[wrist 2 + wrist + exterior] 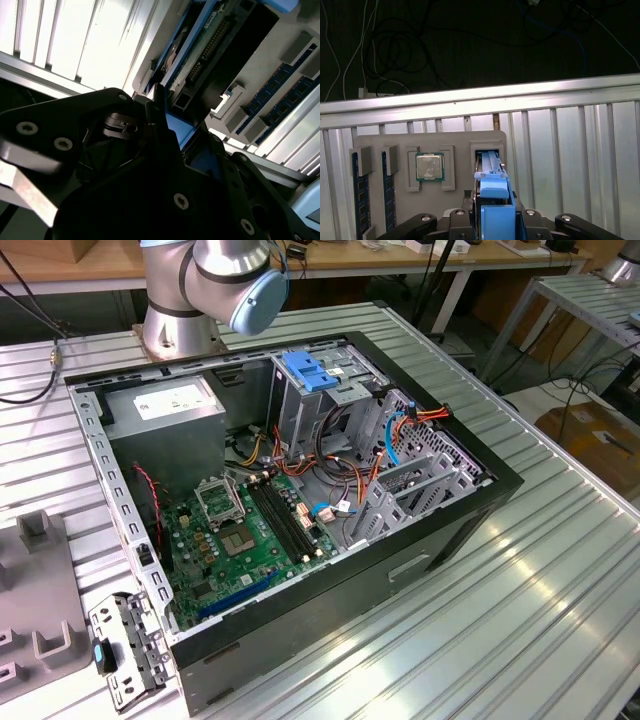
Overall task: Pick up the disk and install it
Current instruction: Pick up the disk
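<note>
In the first wrist view the disk (492,175) stands on edge at a slot of the grey fixture (455,142), its blue side rail facing the camera. My gripper (496,217) is over it, with a dark finger close against each side, shut on the disk. The second wrist view shows the disk (210,45) from the side: green circuit board, connector row and blue rail, with the gripper (170,125) body dark in front. I cannot tell whether the disk's lower end still rests in the slot.
The fixture also holds a processor chip (429,166) and two memory sticks (357,200). The ribbed metal table ends at an edge (480,97) with cables beyond. The open computer case (440,540) holds a drive cage with a blue tab (308,370) and a power supply (170,405).
</note>
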{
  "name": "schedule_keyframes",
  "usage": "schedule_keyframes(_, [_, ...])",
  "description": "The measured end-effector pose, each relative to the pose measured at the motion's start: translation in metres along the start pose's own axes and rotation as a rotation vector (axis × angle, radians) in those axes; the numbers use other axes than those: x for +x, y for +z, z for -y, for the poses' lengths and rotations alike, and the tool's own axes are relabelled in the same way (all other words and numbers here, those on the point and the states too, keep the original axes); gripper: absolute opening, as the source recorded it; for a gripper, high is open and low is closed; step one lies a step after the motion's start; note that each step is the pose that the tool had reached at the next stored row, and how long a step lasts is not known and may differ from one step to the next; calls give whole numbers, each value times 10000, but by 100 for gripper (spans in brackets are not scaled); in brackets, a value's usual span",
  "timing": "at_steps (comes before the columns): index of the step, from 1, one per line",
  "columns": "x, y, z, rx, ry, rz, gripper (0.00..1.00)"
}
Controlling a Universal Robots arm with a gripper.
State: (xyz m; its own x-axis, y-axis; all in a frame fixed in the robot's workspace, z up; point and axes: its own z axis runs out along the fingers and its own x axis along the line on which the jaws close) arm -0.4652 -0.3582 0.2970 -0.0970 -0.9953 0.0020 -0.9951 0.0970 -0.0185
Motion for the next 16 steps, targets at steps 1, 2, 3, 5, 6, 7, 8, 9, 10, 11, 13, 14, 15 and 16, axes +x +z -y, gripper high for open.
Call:
schedule_keyframes(1, [0,-8,0,0,0,0,37])
schedule_keyframes(2, [0,-38,1,1,0,1,37])
schedule_keyframes(3, [1,-62,1,1,0,1,37])
schedule_keyframes(5, [0,-79,1,3,0,1,37])
schedule_keyframes(6, [0,-79,1,3,0,1,37])
schedule_keyframes(7, [1,-79,1,2,-1,0,37])
schedule_keyframes(8, [1,-78,1,2,-1,0,37])
schedule_keyframes(9, [1,-77,1,1,-1,-1,37])
schedule_keyframes(10, [0,-74,1,2,-1,0,37])
schedule_keyframes(11, [1,-73,1,2,-8,0,37])
schedule_keyframes(13, [1,-71,1,2,-98,1,37])
schedule_keyframes(14, [0,-69,1,2,-104,2,37])
schedule_keyframes(15, [0,-63,1,5,-105,3,37])
schedule_keyframes(16, [0,-59,1,6,-110,3,37])
